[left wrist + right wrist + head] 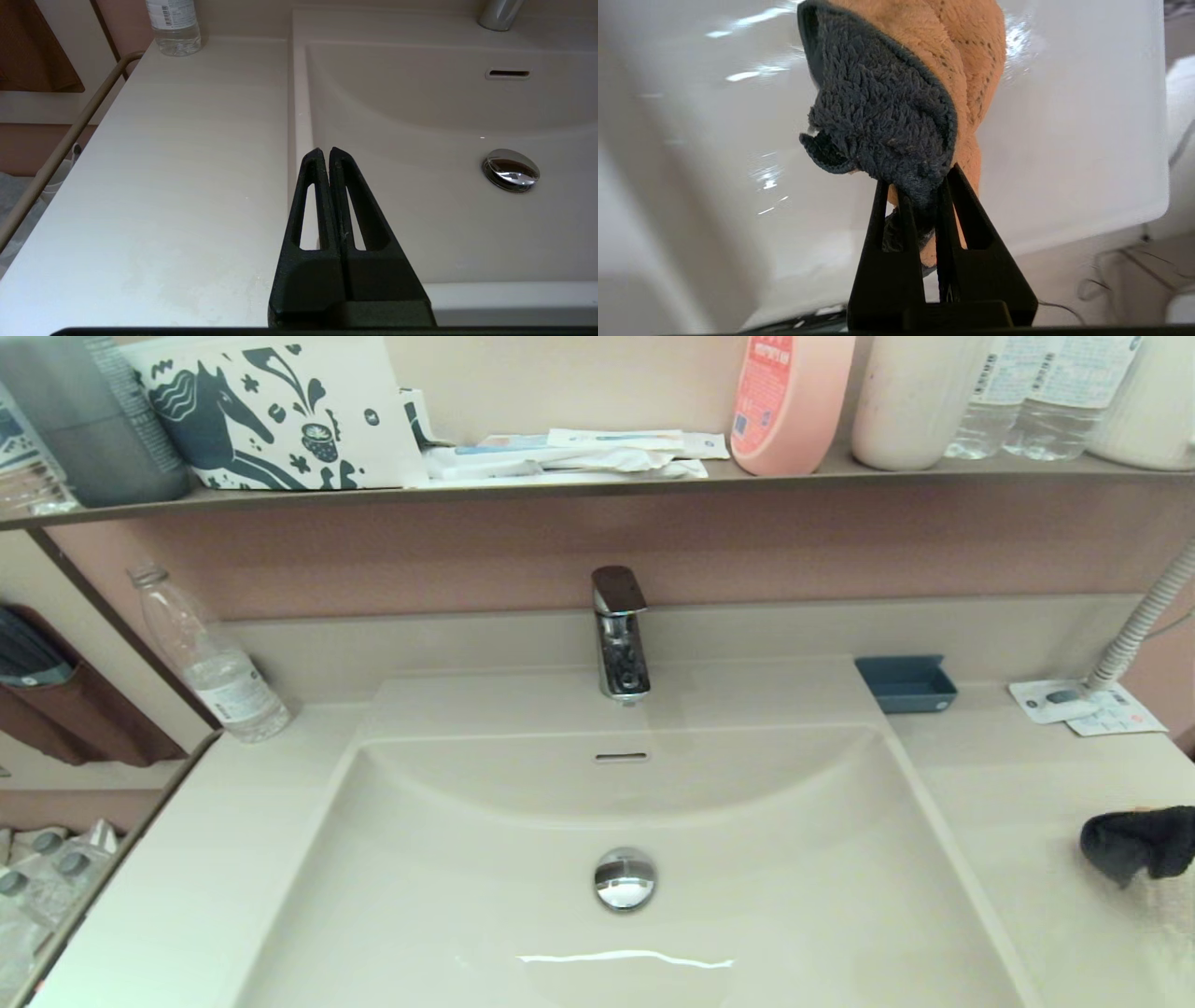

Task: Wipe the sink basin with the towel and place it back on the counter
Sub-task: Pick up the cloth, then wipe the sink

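The sink basin (794, 859) lies open, only the drain plug (625, 878) standing in it. At its far rim the faucet (620, 635) overhangs; a blue tray (906, 684) flanks the right corner.

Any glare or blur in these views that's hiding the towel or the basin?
Head view: a bright glare streak on the sink basin floor; towel clear at the right edge. Right wrist view: towel sharp, background smeared. Left wrist view: sharp, evenly lit.

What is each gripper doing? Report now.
Left gripper: closed, empty, parked over the counter.
Right gripper: closed on the towel.
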### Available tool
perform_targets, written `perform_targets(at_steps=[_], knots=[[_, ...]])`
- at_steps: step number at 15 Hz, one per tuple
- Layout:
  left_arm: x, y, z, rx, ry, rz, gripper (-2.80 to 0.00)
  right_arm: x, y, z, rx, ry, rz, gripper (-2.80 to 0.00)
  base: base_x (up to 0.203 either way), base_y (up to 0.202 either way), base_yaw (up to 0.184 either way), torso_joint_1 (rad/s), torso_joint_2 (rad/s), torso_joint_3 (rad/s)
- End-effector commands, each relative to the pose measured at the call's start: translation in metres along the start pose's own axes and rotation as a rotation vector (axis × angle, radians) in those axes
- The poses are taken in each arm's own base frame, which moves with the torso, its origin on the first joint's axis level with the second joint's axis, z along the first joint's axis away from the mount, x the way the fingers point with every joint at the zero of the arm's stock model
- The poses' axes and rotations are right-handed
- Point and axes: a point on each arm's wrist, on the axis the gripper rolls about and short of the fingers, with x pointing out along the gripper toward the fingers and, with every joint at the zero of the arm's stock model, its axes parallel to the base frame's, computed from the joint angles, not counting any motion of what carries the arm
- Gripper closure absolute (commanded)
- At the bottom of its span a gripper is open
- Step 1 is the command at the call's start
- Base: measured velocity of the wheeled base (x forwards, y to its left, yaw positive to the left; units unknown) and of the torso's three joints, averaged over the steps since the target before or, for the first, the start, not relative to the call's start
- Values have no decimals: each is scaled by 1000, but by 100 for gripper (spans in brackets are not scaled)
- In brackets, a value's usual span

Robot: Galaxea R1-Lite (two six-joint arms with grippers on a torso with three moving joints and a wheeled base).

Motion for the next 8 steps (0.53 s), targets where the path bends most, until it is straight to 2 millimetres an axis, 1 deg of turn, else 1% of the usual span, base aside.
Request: perform_targets(at_steps=[1, 3, 5, 8], knots=[[0, 0, 0, -2, 1, 0, 0, -36, 9, -4, -10, -75, 15, 0, 0, 0, 0, 0, 0, 0], [0, 0, 0, -2, 1, 0, 0, -62, 22, -7, -13, -99, 76, 0, 0, 0, 0, 0, 0, 0], [0, 0, 0, -2, 1, 0, 0, -85, 35, -8, 31, -117, 180, 0, 0, 0, 0, 0, 0, 0], [0, 0, 0, 0, 0, 0, 0, -103, 54, -13, 50, -91, 315, 0, 0, 0, 0, 0, 0, 0]])
